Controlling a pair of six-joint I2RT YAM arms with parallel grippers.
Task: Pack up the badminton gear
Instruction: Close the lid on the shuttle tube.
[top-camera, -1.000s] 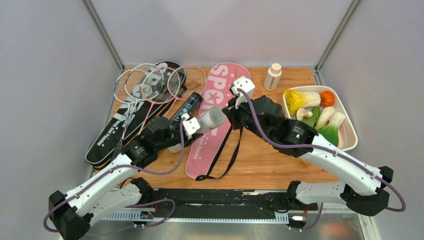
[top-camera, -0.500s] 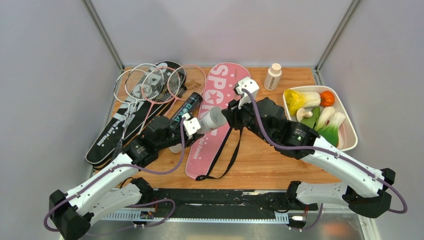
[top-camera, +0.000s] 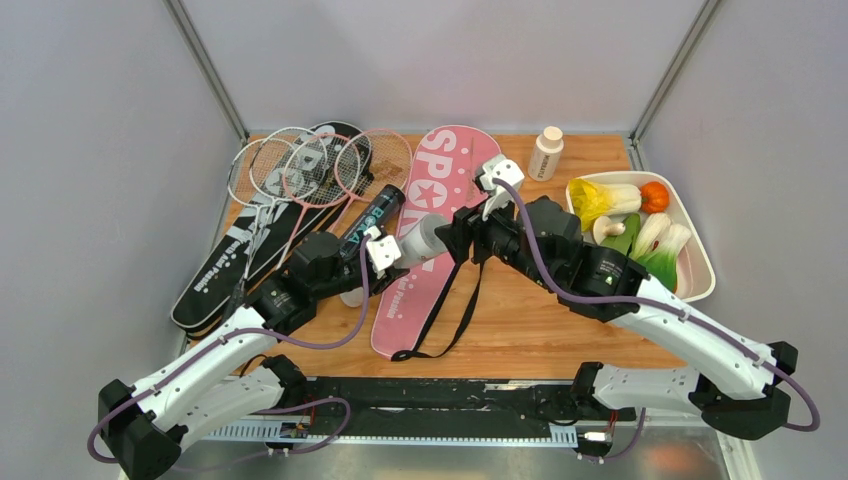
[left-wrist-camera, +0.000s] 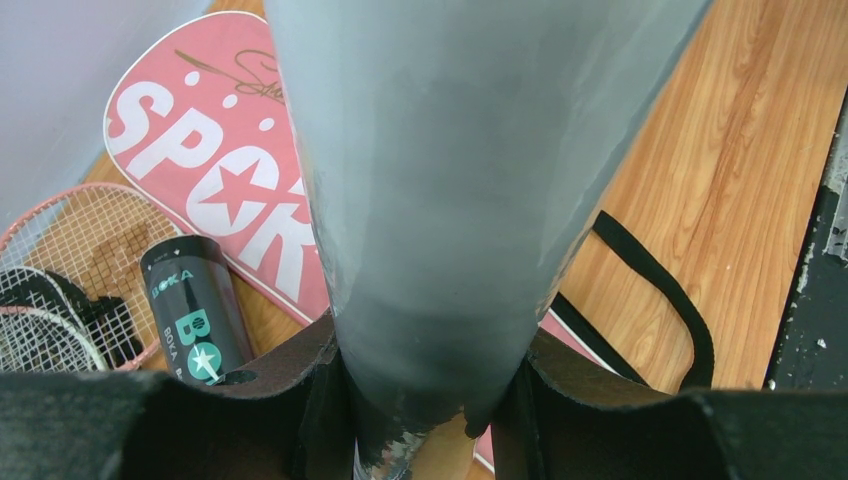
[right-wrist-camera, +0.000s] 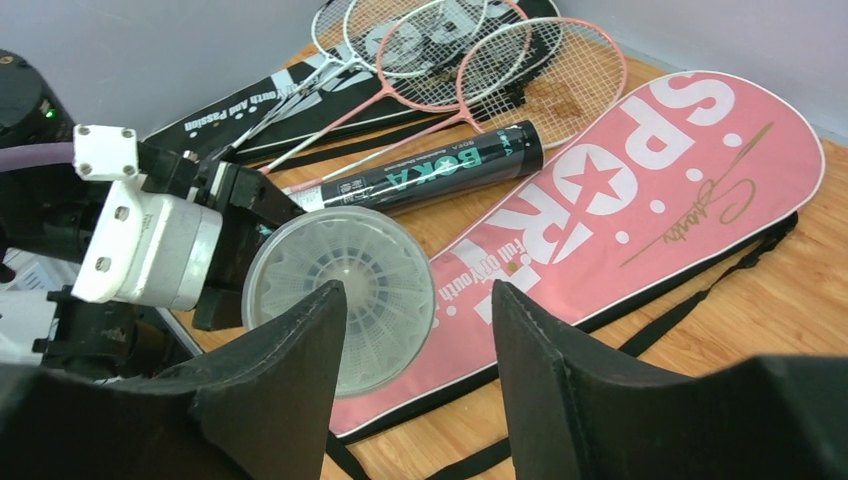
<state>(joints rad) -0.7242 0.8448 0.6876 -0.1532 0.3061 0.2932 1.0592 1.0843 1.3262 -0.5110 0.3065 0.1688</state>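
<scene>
My left gripper (top-camera: 385, 252) is shut on a white tube (top-camera: 420, 240) and holds it above the table with its open end toward the right arm. That tube (left-wrist-camera: 450, 180) fills the left wrist view between the jaws. A white shuttlecock (right-wrist-camera: 340, 290) sits inside the tube's mouth. Just off that mouth, my right gripper (top-camera: 452, 232) stands open with nothing between its fingers (right-wrist-camera: 300, 350). A black tube (top-camera: 372, 215) lies beside the pink "SPORT" bag (top-camera: 450, 160). White and pink rackets (top-camera: 300, 165) rest on the black bag (top-camera: 230, 265) at the back left.
A small white bottle (top-camera: 545, 153) stands at the back, right of the pink bag. A white tray (top-camera: 700, 260) of toy vegetables sits at the right edge. The pink bag's black strap (top-camera: 455, 320) trails toward the near edge.
My right gripper has gone from shut to open at the tube's mouth, and its wrist has drifted slightly right. The left arm and the white tube have stayed put.
</scene>
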